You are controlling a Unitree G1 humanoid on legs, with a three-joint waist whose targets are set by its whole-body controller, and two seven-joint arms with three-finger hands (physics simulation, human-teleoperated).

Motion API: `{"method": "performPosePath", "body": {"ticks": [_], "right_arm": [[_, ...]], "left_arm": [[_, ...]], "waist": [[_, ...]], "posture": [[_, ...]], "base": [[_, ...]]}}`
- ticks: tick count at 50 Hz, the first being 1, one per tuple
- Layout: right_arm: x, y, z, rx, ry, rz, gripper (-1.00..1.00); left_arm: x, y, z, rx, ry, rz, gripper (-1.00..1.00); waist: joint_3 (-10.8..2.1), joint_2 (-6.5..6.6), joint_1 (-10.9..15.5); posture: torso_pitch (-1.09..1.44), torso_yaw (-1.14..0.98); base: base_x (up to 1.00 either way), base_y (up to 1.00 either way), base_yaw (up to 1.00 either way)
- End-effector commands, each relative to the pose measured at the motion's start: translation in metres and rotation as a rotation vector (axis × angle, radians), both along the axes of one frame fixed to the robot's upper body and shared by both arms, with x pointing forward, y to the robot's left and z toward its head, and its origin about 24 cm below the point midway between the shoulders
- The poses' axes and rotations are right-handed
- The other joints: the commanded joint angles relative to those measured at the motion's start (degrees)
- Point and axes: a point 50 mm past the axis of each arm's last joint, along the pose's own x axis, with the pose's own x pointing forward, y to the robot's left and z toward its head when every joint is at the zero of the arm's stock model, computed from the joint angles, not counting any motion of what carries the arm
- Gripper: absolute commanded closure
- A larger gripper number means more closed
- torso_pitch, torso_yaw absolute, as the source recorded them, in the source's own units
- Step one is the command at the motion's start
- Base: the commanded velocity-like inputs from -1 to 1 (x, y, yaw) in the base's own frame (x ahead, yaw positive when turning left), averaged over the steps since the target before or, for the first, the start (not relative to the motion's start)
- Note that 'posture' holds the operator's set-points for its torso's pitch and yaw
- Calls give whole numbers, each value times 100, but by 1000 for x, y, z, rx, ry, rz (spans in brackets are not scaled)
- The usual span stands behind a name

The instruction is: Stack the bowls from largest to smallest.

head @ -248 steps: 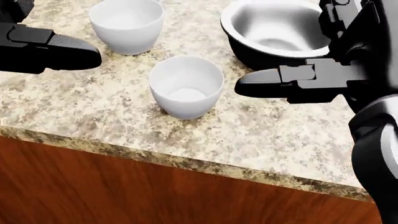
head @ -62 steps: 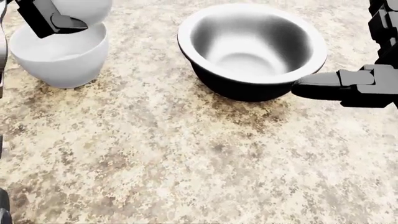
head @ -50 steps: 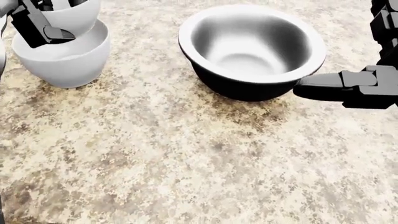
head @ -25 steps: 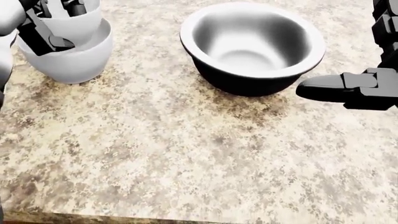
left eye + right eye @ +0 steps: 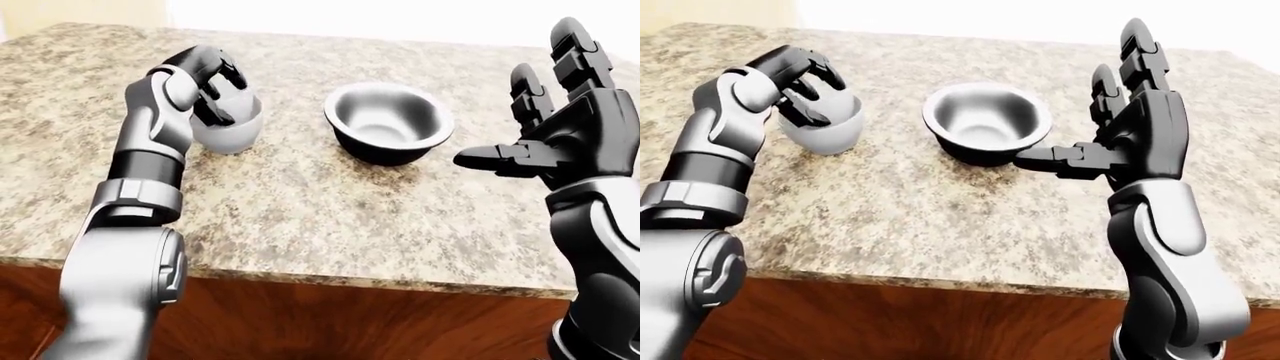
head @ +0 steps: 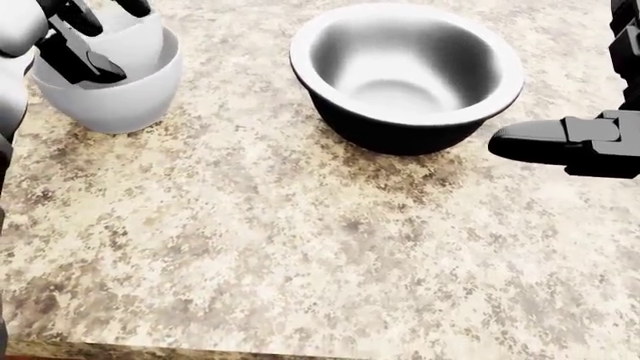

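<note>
A speckled stone counter (image 5: pixel 940 210) ran across the view above a reddish wooden front (image 5: pixel 940 319). Near the middle stood a metal bowl (image 5: pixel 986 121), dark outside and shiny within, upright on the counter. To its left sat a white bowl (image 5: pixel 825 131), with the left hand (image 5: pixel 800 82) curled over its rim and its fingers (image 5: pixel 812 112) reaching inside. What lay within the white bowl could not be made out. The right hand (image 5: pixel 1120 142) was spread wide just right of the metal bowl, two fingers pointing upward and its thumb (image 5: pixel 1050 157) stretched toward the bowl's side.

Small white bowl (image 6: pixel 120 34) newly nested in larger.
</note>
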Motion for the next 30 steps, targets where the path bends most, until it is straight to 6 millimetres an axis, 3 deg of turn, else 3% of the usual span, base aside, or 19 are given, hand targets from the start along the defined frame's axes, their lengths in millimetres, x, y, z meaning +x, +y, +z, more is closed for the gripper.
{"method": "performPosePath", "body": {"ticks": [1,14,25,30], "right_arm": [[-5,0,13,-13,-83,-3,-100],[-13,4,21,-13,-97,1,-100],[-18,6,23,-8,-98,7,-100],[-21,7,22,-8,-99,10,-100]], "left_arm": [[-5,-4,34,7,-117,-20,-16],[-26,-9,72,5,-165,-75,-24],[-52,-20,56,19,-99,-148,-15],[-52,-20,34,27,-51,-148,-23]], "waist": [[-179,4,1],[-128,1,-2],[-103,21,17],[-93,10,18]], "posture": [[0,0],[0,0],[0,0],[0,0]], "base": [[0,0,0],[0,0,0],[0,0,0],[0,0,0]]}}
